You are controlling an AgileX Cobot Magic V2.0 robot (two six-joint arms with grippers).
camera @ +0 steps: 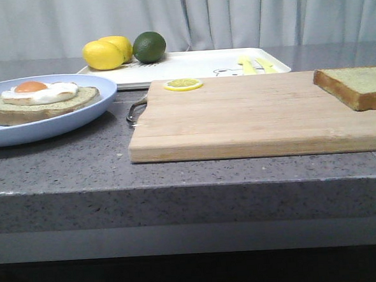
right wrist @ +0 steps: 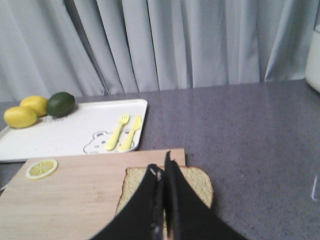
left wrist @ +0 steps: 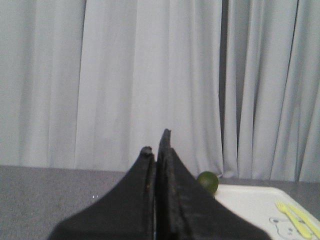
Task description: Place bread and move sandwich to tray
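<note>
The bread [camera: 354,86] lies flat on the right end of the wooden cutting board [camera: 250,115]. At the left, the sandwich [camera: 38,99], a brown slice with a fried egg, rests on a light blue plate [camera: 78,119]. The white tray [camera: 190,65] stands behind the board. No gripper shows in the front view. My right gripper [right wrist: 162,167] is shut with nothing in it and hovers over the bread [right wrist: 200,182]. Shut as well and holding nothing, my left gripper [left wrist: 157,145] is raised, with the tray [left wrist: 255,205] beyond it.
Two lemons [camera: 106,52] and a lime [camera: 149,46] sit on the tray's left end, yellow cutlery [camera: 255,64] on its right end. A lemon slice [camera: 183,84] lies on the board's far edge. The board has a metal handle [camera: 135,111]. Grey curtains hang behind.
</note>
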